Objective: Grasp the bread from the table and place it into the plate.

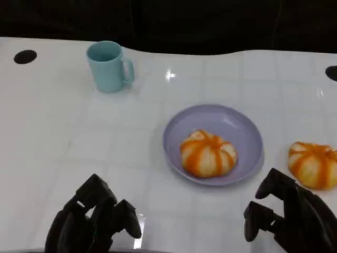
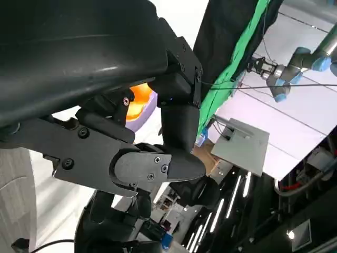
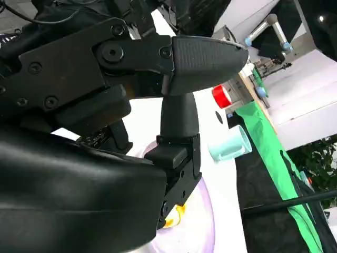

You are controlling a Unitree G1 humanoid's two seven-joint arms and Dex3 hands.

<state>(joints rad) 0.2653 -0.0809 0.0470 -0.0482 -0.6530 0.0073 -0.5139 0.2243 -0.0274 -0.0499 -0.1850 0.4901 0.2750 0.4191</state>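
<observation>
We see one bread (image 1: 208, 154) lying in the lilac plate (image 1: 238, 124) at the middle of the white worktop (image 1: 63, 132), and a second bread (image 1: 313, 164) on the worktop just right of the plate, apart from its rim. Our right hand (image 1: 288, 219) hovers near that second bread, fingers (image 1: 269, 184) nearly shut and holding nothing. Our left hand (image 1: 95, 216) hangs low at the near left, fingers also nearly shut and empty. A pale blue mug (image 1: 108, 66) stands upright at the far left.
</observation>
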